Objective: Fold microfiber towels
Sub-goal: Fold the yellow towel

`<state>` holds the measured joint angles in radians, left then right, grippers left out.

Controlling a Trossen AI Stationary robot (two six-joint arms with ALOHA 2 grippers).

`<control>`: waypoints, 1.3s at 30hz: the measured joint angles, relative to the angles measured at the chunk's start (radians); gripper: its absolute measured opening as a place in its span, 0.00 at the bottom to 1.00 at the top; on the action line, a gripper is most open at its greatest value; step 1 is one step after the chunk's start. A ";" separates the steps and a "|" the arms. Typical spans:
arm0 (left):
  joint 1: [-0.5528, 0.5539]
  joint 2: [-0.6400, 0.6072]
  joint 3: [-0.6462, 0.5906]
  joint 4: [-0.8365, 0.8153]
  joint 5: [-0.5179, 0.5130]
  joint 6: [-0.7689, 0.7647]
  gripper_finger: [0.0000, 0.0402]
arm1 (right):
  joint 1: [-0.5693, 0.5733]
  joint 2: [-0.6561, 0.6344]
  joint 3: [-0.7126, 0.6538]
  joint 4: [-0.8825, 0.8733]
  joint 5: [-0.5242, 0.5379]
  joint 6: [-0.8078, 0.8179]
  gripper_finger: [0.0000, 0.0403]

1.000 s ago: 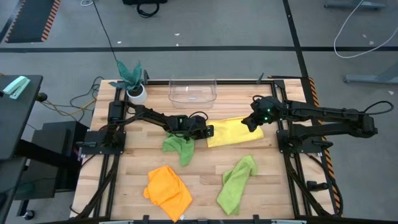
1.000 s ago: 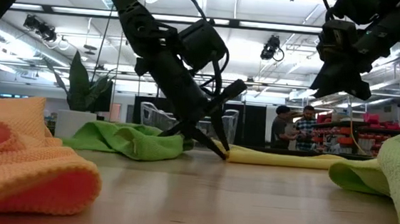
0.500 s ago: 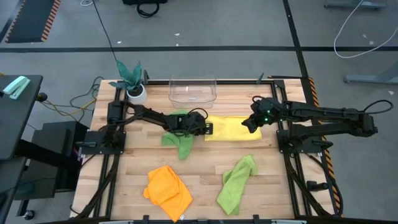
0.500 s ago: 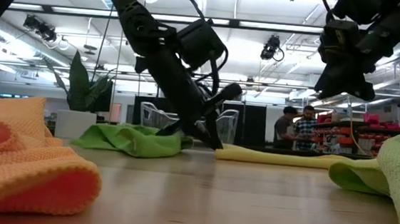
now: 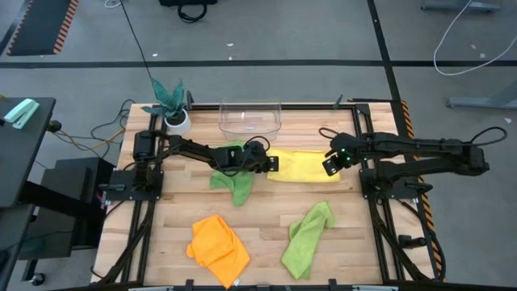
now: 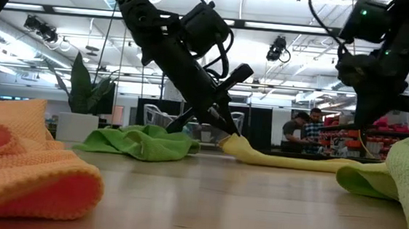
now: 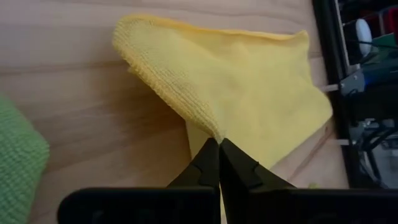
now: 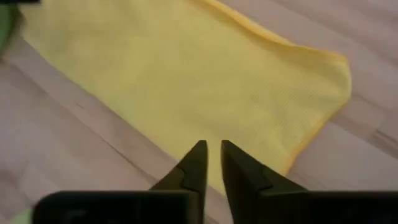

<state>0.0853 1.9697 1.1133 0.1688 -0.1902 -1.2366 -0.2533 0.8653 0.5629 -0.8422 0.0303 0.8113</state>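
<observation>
The yellow towel (image 5: 304,166) lies flat at the table's middle, toward the far side. My left gripper (image 5: 273,164) is shut on its left end. My right gripper (image 5: 329,167) hangs above the towel's right end (image 8: 292,93), pointing steeply down. Its fingers are a narrow gap apart and touch nothing. A lime green towel (image 5: 233,183) lies crumpled under my left arm. An orange towel (image 5: 218,246) and a second lime green towel (image 5: 307,237) lie bunched near the front edge. My left gripper pinches the yellow towel's left edge (image 7: 213,129) between its two fingertips. The fingers slant down from the table's left. That end is raised off the wood (image 6: 236,140) and the cloth slopes down from it. The rest of the towel (image 6: 296,163) lies on the table.
A clear plastic bin (image 5: 250,119) stands at the far edge. A teal plant in a white pot (image 5: 172,105) stands at the far left corner. Bare wood shows between the yellow towel and the two front towels. People stand in the room behind (image 6: 302,129).
My left gripper has shut on the yellow towel's left end and risen, lifting that end off the table while the rest stays flat. My right gripper has tipped further downward and sunk toward the towel's right end.
</observation>
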 joint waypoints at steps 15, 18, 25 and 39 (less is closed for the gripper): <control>0.009 -0.021 0.111 -0.060 0.015 0.095 0.01 | 0.000 0.337 0.000 0.104 0.056 -0.051 0.02; 0.015 -0.021 0.143 -0.192 0.019 0.101 0.01 | 0.000 0.369 0.000 0.128 0.055 -0.051 0.01; 0.032 -0.021 0.114 -0.369 0.078 0.087 0.07 | 0.000 0.370 0.000 0.135 0.055 -0.051 0.01; 0.077 -0.017 0.070 -0.398 0.169 0.044 0.33 | 0.001 0.370 0.000 0.178 0.008 -0.064 0.08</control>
<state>0.1623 1.9523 1.1835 -0.2292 -0.0215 -1.1927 -0.2527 1.2354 0.5625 -0.6640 0.0378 0.7473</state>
